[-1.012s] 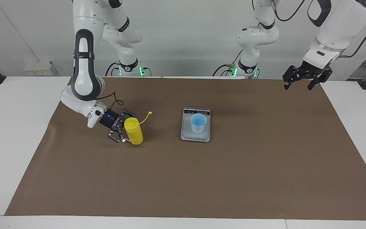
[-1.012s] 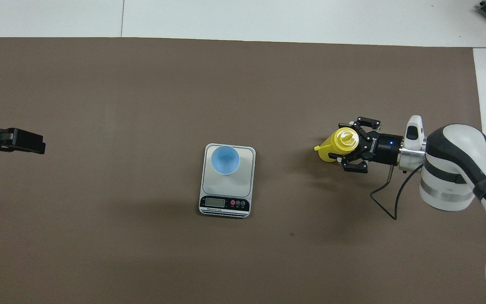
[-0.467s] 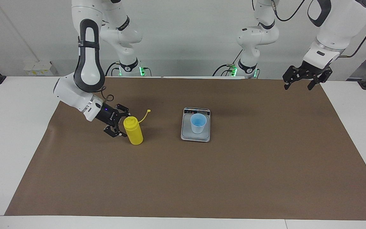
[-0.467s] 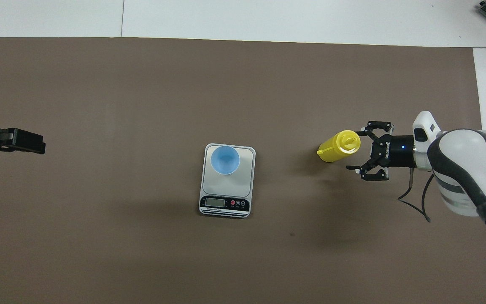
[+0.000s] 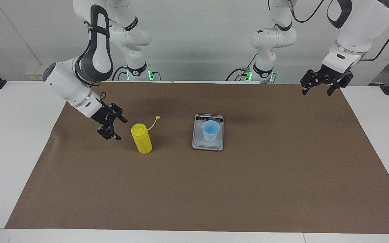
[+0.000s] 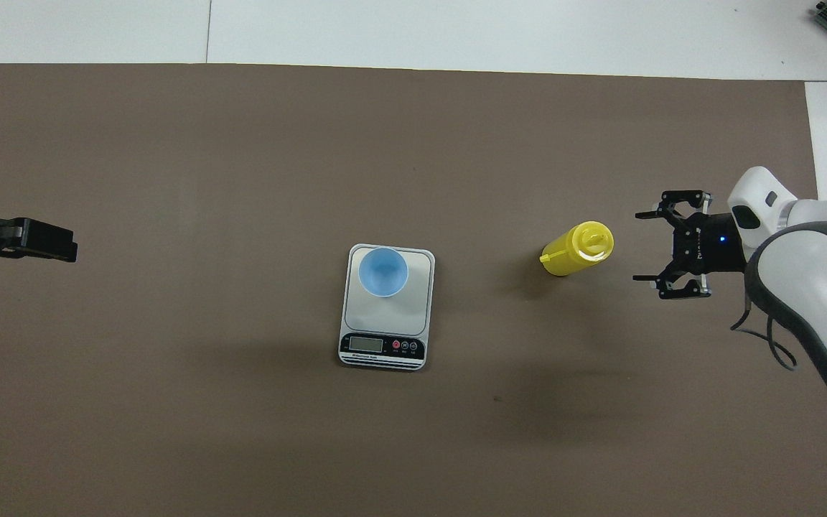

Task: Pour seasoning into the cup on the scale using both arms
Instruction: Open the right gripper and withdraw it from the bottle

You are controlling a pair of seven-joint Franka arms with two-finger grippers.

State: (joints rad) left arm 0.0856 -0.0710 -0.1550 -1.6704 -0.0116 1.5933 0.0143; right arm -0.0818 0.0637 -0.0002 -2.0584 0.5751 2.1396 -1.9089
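The yellow seasoning bottle point(image 5: 141, 139) point(image 6: 573, 250) stands upright on the brown mat, its cap strap sticking out toward the robots. My right gripper point(image 5: 122, 130) point(image 6: 638, 245) hangs open well above the mat beside the bottle, toward the right arm's end of the table, and touches nothing. The light blue cup point(image 5: 210, 131) point(image 6: 383, 271) stands on the silver-grey scale point(image 5: 198, 141) point(image 6: 418, 305) at mid-table, on the half of the plate away from the display. My left gripper point(image 5: 317, 91) point(image 6: 62, 245) waits open and empty, high over the mat toward the left arm's end.
A brown mat point(image 5: 214, 189) covers most of the white table point(image 5: 8, 135). The scale's dark display strip point(image 6: 382, 347) faces the robots. A loose black cable point(image 6: 769, 341) hangs from the right wrist.
My right gripper has let go of the bottle and drawn back from it toward the right arm's end of the table, rising slightly. The bottle stays upright. The left arm has not moved.
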